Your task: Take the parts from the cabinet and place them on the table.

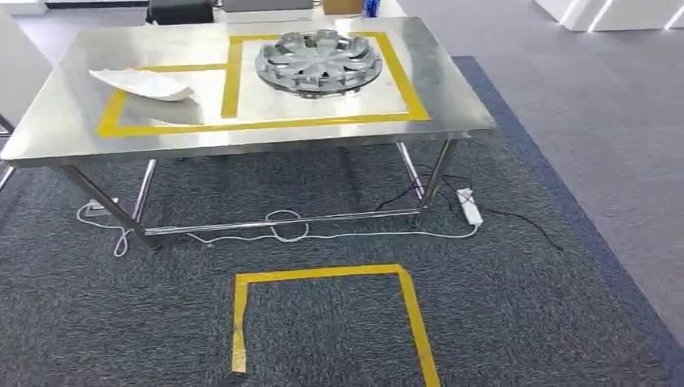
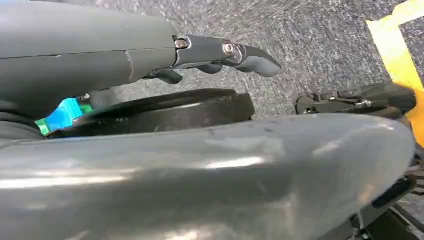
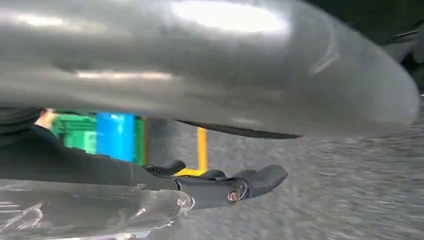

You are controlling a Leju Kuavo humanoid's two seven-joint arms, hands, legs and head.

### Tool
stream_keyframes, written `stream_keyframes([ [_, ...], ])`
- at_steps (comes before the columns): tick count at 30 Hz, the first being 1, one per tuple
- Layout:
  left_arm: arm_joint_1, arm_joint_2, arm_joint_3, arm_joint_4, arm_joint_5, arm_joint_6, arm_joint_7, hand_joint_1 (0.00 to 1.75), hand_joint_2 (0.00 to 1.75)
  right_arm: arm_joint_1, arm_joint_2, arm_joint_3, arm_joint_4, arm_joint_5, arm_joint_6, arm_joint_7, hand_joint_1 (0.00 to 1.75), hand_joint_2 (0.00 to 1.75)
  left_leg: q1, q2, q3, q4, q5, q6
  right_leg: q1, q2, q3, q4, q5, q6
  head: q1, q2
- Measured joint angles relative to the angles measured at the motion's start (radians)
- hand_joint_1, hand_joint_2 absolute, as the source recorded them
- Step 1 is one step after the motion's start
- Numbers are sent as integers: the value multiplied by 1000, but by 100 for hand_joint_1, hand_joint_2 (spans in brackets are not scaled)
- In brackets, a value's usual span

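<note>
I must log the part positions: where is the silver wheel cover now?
In the head view, the wheel cover lies on the steel table, inside the right taped square, right of the white panel.

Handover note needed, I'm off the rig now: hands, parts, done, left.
Left hand: fingers extended over the carpet, nothing visibly held, though a large grey curved shape blocks much of that wrist view.
Right hand: same, fingers extended, nothing seen in them.
Parts: silver wheel cover lies inside the right taped box on the steel table; white curved panel lies in the left taped area.
Done: two parts on the table.
Left: the cabinet is outside these views, so I cannot tell whether more parts remain. The robot faces the table, near the yellow floor marking.
</note>
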Motion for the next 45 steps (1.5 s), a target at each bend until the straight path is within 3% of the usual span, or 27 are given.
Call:
stream_keyframes([
  [1, 0, 0, 0, 0, 0, 2, 6, 0, 0, -1, 0, 0, 0, -1, 2, -3, 0, 0, 0, 10, 3, 0, -1, -4, 0, -26, 55, -90, 32, 0, 1, 0],
  [2, 0, 0, 0, 0, -1, 6, 13, 0, 0, -5, 1, 1, 0, -3, 4, -5, 0, 0, -8, 20, 3, 2, -4, -13, 6, -80, 89, -153, 31, 0, 2, 0],
  [3, -1, 0, 0, 0, -4, 9, 18, 0, 0, -9, 2, 2, 0, -3, 6, -6, 0, 0, -13, 30, 0, 9, -7, -19, 9, -72, 94, -164, 33, -18, 6, 0],
  [7, -10, 0, 0, 0, -10, 19, 18, 0, 0, -6, 2, 2, 1, -8, 7, -13, 0, 0, -10, 54, 0, 12, -17, -37, 5, -26, 79, -161, 40, -50, -6, 0],
  [8, -11, -1, 0, 0, -11, 21, 17, 0, 0, -6, 2, 2, 1, -14, 7, -13, 0, 0, -7, -5, -11, 41, -43, -42, 4, -16, 76, -161, 42, -54, -9, 0],
  [9, -11, -1, 0, 0, -16, 21, 15, 0, 0, -9, 2, 2, 1, -19, 8, -13, 0, 0, -5, -40, -43, 109, -86, -44, 4, -4, 71, -161, 45, -61, -13, 0],
  [11, -9, 0, -1, 0, -21, 18, 3, 0, 0, -11, 2, 2, 1, -20, 9, -16, 0, 0, -5, -62, -126, 279, -161, -44, 5, 23, 63, -161, 49, -67, -18, 0],
  [12, -8, 1, -1, 1, -21, 17, 0, 0, 0, -9, 2, 2, 1, -21, 8, -18, 0, 0, -5, -64, -153, 331, -170, -44, 5, 38, 61, -161, 50, -68, -19, 0],
  [13, -7, 1, -1, 1, -22, 16, -2, 0, 0, -7, 2, 2, 1, -21, 8, -18, 0, 0, -4, -66, -157, 334, -154, -43, 5, 52, 61, -161, 53, -66, -19, 0],
  [15, -8, 2, -2, 1, -23, 15, -5, 0, 0, -6, 2, 2, 1, -21, 8, -18, 0, 0, -2, -74, -107, 222, -67, -40, 2, 83, 60, -159, 57, -60, -19, 0],
  [16, -9, 2, -2, 1, -23, 15, -5, 0, 0, -6, 2, 2, 1, -21, 8, -18, 0, 0, 2, -93, -63, 134, -20, -41, 1, 98, 60, -158, 59, -56, -19, 0],
  [17, -8, 2, -2, 1, -23, 15, -6, 0, 0, -8, 2, 2, 1, -21, 8, -19, 0, 0, 9, -140, -31, 69, -1, -43, 1, 110, 56, -156, 60, -49, -21, 0],
  [18, -10, 0, -2, 1, -23, 14, -6, 0, 0, -11, 2, 2, 1, -21, 8, -19, 0, 0, 16, -166, -20, 27, -15, -42, 7, 125, 44, -140, 59, -43, -24, 0],
  [22, -11, -3, -2, 1, -23, 13, -8, 0, 0, 2, 2, 2, 1, -21, 7, -19, 0, 0, 13, -125, -30, 39, -7, -12, -3, 155, 23, -148, 73, -20, -21, 0],
  [23, -12, -2, -2, 1, -23, 13, -8, 0, 0, 3, 2, 2, 1, -21, 7, -19, 0, 0, 10, -114, -30, 40, -5, -7, 4, 92, 15, -126, 53, -18, -17, 0],
  [24, -11, -3, -2, 1, -23, 13, -9, 0, 0, 1, 2, 2, 1, -21, 5, -19, 0, 0, 8, -102, -31, 40, -4, 0, 5, 53, -8, -73, 14, -14, -2, 0],
  [26, -6, -2, -2, 1, -20, 12, -10, 0, 0, -6, 2, 2, 1, -21, -15, -30, 0, 0, 3, -70, -32, 40, -4, 2, 3, 23, -78, 85, -68, -8, -1, 0],
  [28, -5, -1, 0, 1, -13, 6, -10, 0, 0, -4, 2, 2, 1, -20, -60, -56, 0, 0, 1, -37, -33, 40, -5, 3, 3, 16, -109, 170, -92, -7, -1, 0],
  [29, -5, -2, 0, 1, -10, 4, -11, 0, 0, -3, 2, 2, 1, -19, -72, -62, 0, 0, 1, -25, -33, 40, -6, 2, 3, 15, -86, 141, -70, -8, 0, 0],
  [31, -6, -3, 0, 1, -11, 3, -11, 0, 0, -3, 2, 3, 1, -26, -74, -63, 0, 0, 1, -4, -29, 40, -8, -1, 4, -7, 10, -22, 0, -15, 0, 0],
  [32, -6, -3, 0, 1, -12, 3, -11, 0, 0, -4, 2, 2, 1, -33, -72, -62, 0, 0, -1, 5, -25, 40, -10, -4, 9, -57, 64, -107, 25, -20, 0, 0],
  [33, -6, -3, 0, 1, -13, 3, -11, 0, 0, -9, 2, 2, 1, -39, -69, -62, 0, 0, -10, 15, -25, 45, -16, -12, 15, -91, 78, -137, 17, -29, 3, 0],
  [37, -10, -5, 0, 1, -13, -2, -11, 0, 0, -7, 2, 3, 1, -32, -67, -58, 0, 0, -7, 55, -19, 40, -17, -33, 17, -36, 67, -139, 29, -54, -2, 0],
  [39, -10, -6, 0, 1, -13, -2, -11, 0, 0, -7, 2, 2, 1, -34, -71, -56, 0, 0, -1, -30, -42, 93, -63, -45, 9, -11, 66, -146, 40, -67, -11, 0],
  [42, -7, -3, 2, 1, -11, -1, -11, 0, 0, -9, 2, 3, 1, -31, -82, -63, 0, 0, -1, -63, -150, 316, -163, -48, 10, 29, 59, -146, 43, -72, -17, 0],
  [44, -4, -3, 2, 1, -11, 6, -24, 0, 0, -6, 2, 3, 1, -35, -84, -67, 0, 0, 0, -68, -167, 335, -139, -48, 9, 57, 59, -145, 45, -71, -16, 0],
  [45, -5, -2, 2, 1, -12, 17, -45, 0, 0, -5, 2, 3, 1, -40, -84, -68, 0, 0, 2, -71, -144, 277, -89, -47, 8, 76, 59, -144, 46, -69, -18, 0],
])
